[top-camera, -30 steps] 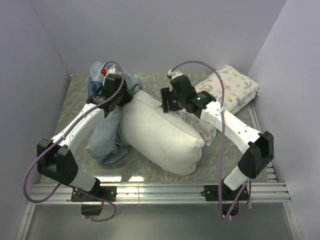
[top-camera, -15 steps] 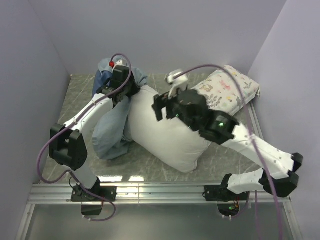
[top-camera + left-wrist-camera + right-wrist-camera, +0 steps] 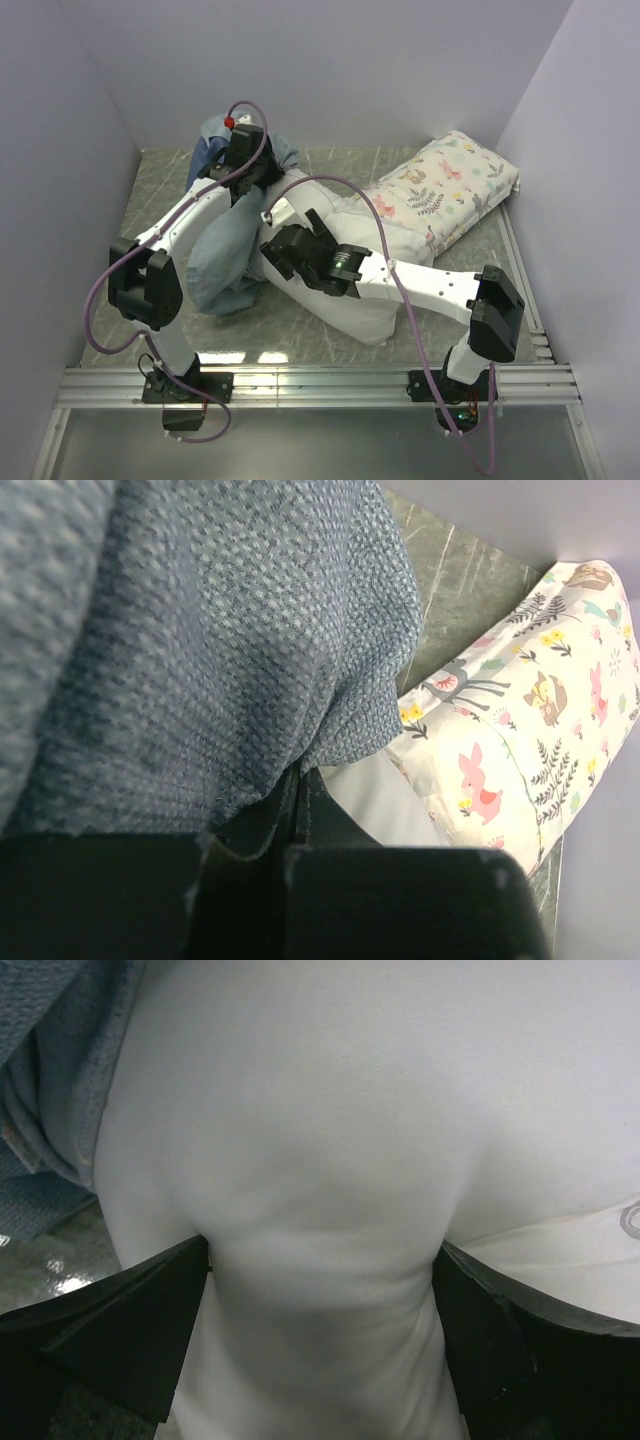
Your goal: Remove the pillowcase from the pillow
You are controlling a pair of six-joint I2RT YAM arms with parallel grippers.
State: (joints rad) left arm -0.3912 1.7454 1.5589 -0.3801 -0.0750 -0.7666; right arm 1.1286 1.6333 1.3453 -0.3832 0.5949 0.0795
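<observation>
— Grey-blue pillowcase [image 3: 222,262] heaped left of the pillow [image 3: 375,300], bare surface [image 3: 150,195] beyond it for pulling; left fingers [image 3: 255,182] at its far end.
— Left wrist: clamped on that cloth, likely to draw it off.
— Right wrist: right fingers [image 3: 130,1330] apart, straddling the pillow, probably to pin it.

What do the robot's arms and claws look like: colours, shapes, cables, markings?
The left arm and right arm share slim white links and chunky black joints. A mauve cable loops along each. The left claw and right claw are matt black, with flat angular fingers. There is a red spot by the left wrist, a green light on the right arm.
</observation>
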